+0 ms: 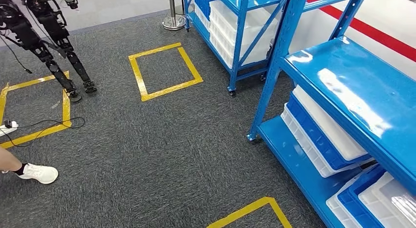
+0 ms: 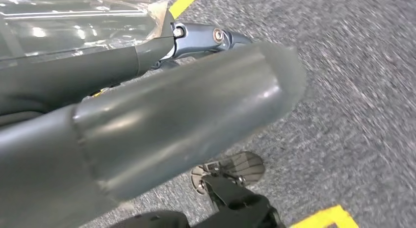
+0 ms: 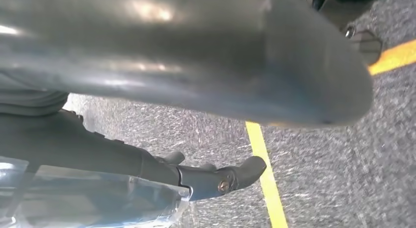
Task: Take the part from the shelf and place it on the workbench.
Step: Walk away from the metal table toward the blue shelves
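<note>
A blue shelf rack stands at the right, and white and blue bins sit on its lower level. I cannot make out any part in them. My left hand hangs over the grey carpet, its thick thumb and dark fingers stretched out with nothing between them. My right hand hangs the same way, and carpet shows between its thumb and fingers. Wrinkled clear film lies beside each hand's fingers; I cannot tell what it covers.
A second blue rack with white bins stands farther back. Yellow tape squares mark the carpet. Another robot's dark legs stand at the far left, near a cable. A person's white shoe is at the left edge.
</note>
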